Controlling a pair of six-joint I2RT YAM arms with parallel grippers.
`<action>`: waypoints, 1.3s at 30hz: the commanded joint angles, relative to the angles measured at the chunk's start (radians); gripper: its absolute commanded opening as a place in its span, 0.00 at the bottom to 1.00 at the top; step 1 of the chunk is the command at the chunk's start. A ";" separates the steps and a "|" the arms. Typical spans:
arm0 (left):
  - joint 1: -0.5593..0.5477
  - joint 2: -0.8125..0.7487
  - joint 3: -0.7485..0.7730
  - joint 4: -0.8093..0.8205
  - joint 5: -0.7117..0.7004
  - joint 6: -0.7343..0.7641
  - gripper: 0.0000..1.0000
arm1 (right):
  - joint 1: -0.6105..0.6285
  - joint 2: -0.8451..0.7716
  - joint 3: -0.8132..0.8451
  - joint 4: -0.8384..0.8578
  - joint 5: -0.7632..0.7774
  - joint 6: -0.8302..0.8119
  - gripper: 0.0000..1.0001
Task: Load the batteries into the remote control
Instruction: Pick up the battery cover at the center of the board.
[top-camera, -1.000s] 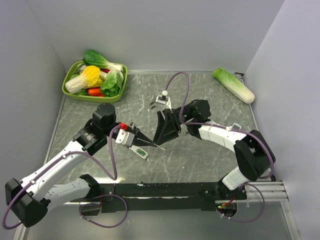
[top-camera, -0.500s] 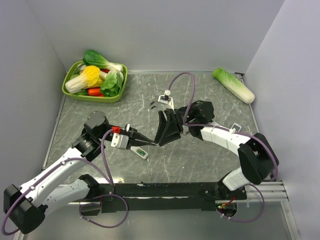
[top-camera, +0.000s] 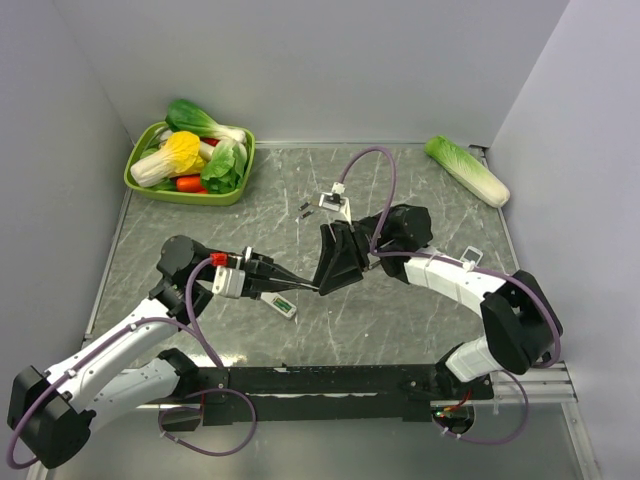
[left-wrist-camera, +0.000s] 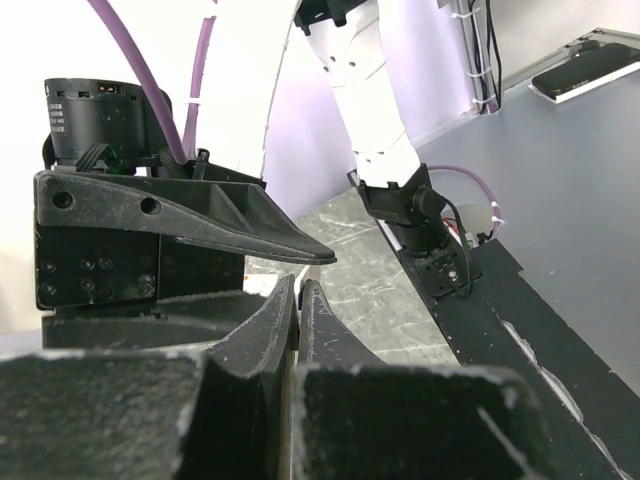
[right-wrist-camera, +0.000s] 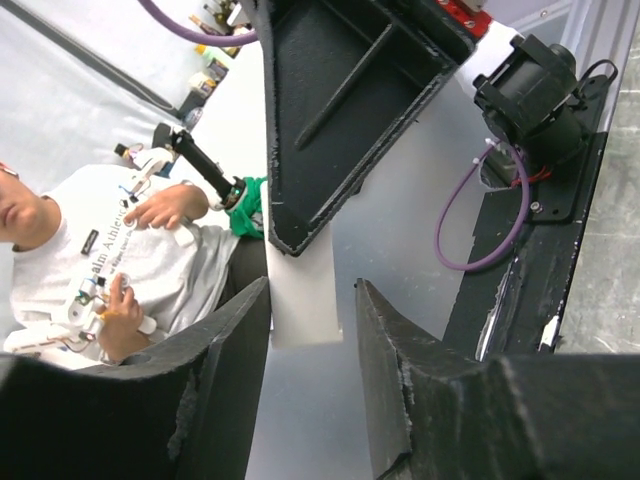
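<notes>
Remote control (top-camera: 284, 304) lies on the table (top-camera: 400, 325), left of centre in the top view, green recess up, just below the left gripper (top-camera: 316, 291). That gripper's jaws are pressed together, with a thin white cover between them. Its tip points at the right gripper (right-wrist-camera: 312, 300), whose jaws stand partly apart, gripping nothing.

Looking down on the counter (top-camera: 400, 190) from high behind, and peering close along left claw (left-wrist-camera: 297, 300) and right claw (right-wrist-camera: 312, 300), each facing the other.
</notes>
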 joint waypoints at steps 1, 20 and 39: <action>0.003 -0.010 0.005 0.099 0.020 -0.035 0.01 | 0.007 -0.050 -0.002 0.361 -0.149 -0.013 0.43; 0.003 -0.015 0.062 -0.182 -0.007 0.120 0.54 | 0.002 -0.057 0.012 0.361 -0.170 -0.016 0.00; 0.008 -0.338 -0.001 -0.408 -1.042 -0.133 0.99 | -0.175 0.046 0.101 0.217 0.041 -0.198 0.00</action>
